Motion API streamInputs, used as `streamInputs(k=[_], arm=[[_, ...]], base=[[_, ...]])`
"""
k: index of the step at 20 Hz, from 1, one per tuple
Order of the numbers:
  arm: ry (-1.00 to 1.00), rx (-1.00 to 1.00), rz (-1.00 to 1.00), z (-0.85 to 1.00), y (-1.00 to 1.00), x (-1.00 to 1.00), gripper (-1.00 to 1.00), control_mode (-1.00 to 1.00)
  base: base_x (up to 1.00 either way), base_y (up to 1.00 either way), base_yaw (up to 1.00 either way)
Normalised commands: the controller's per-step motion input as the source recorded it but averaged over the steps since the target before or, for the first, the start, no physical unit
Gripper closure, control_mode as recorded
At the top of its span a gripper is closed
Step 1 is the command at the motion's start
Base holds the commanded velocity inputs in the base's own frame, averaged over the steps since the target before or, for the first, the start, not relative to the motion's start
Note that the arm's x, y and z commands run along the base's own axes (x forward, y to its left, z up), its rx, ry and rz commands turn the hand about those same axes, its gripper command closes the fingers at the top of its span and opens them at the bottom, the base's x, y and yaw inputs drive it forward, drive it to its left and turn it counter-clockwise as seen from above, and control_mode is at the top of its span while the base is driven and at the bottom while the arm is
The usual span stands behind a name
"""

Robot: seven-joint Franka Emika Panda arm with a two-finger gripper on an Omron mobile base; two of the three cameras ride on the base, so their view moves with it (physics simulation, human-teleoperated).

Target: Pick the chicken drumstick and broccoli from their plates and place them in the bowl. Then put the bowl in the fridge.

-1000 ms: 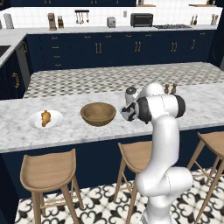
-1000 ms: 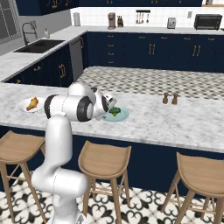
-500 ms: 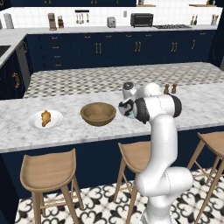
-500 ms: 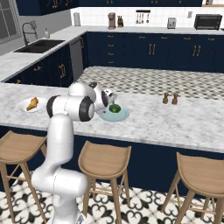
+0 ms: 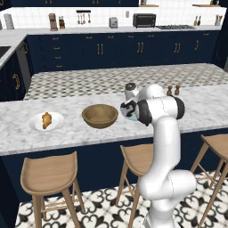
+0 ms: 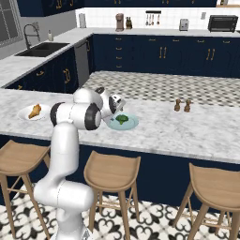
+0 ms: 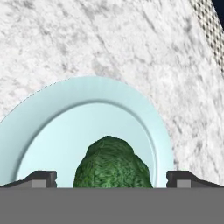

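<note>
The dark green broccoli (image 7: 112,162) lies on the pale blue-green plate (image 7: 65,127) on the marble island. My gripper (image 7: 112,180) hangs low over it, open, with one fingertip on either side of the floret and nothing held. From the right base view the hand (image 6: 115,105) sits at the plate's (image 6: 133,124) left rim, right beside the broccoli (image 6: 122,119). Left of the arm stands the wooden bowl (image 5: 100,116), with nothing in it. Farther left, the orange-brown chicken drumstick (image 5: 46,120) rests on the white plate (image 5: 57,121). The fridge is out of view.
Two small brown shakers (image 5: 173,90) stand on the island to the right of the arm. Wooden stools (image 5: 48,174) line the near side below the counter. A sink (image 6: 40,49) is set in the far left counter.
The hand has risen a little over the broccoli plate. The jaws have stayed open, and the bowl and drumstick have not moved.
</note>
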Motion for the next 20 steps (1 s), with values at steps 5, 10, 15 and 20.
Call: streamInputs(k=[5,10,15,20], arm=[[0.0,-0.05,0.0,-0.23,-0.01,-0.03,-1.0,-1.0],[0.0,-0.03,0.0,-0.19,-0.06,0.0,-1.0,-1.0],[0.0,-0.01,0.0,-0.1,-0.09,0.0,-1.0,-1.0],[0.0,0.0,0.0,0.0,-0.08,0.07,1.0,-1.0]], base=[[0.0,0.0,0.0],[0.0,0.0,0.0],[0.0,0.0,0.0],[0.0,0.0,0.0]])
